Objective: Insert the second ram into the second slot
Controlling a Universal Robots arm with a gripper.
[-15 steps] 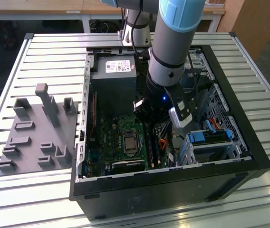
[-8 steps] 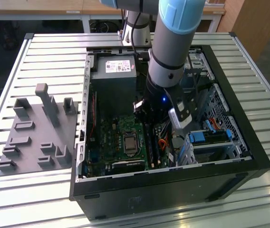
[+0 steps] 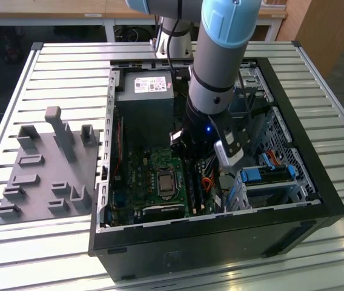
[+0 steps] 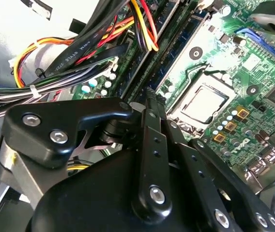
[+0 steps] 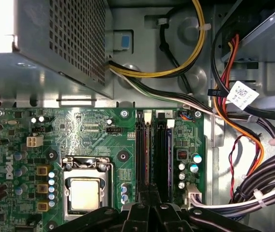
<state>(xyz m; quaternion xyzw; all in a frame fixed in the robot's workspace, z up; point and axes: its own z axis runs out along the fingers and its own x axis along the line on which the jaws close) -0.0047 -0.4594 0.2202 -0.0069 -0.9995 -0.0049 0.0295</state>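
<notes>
- gripper (image 4: 149,96) (image 5: 149,195) is sitting closest to the lens in both wrist views, black linkage bars crowding the foreground and the two fingers (image 4: 153,145) drawn together to a narrow tip, clenched with no gap showing between them.
- tip is hovering right over the near end of the memory slot bank (image 5: 152,150); whether it is touching or nipping anything there, cannot tell.
- second ram (image 5: 162,154) (image 4: 178,50) is standing on edge down in the slot bank, a thin bluish strip, in a slot on the side of the bank away from the cpu socket (image 5: 85,192); exact slot by count, cannot tell.
- its long axis is running along the slots, parallel to the socket's side, one end pointing at the gripper tip and the other toward the power supply (image 5: 45,43) edge of the motherboard (image 5: 89,130).
- label face is not making itself out from here.
- a dark slot pair is lying just beside it, between the stick and the socket.
- cable bundle (image 5: 253,145), black, orange, red and yellow, is looping along the far side of the slots, near but apart from the stick.
- in the exterior view the arm (image 3: 220,54) is reaching down into the open computer case (image 3: 317,182), wrist low over the board's edge toward the exterior view's right.
- blue drive latches (image 3: 269,174) are sitting in the bay to the exterior view's right of the wrist.
- grey fixture block (image 3: 45,163) is resting on the slatted table (image 3: 57,60), well apart from the case on the exterior view's left.
</notes>
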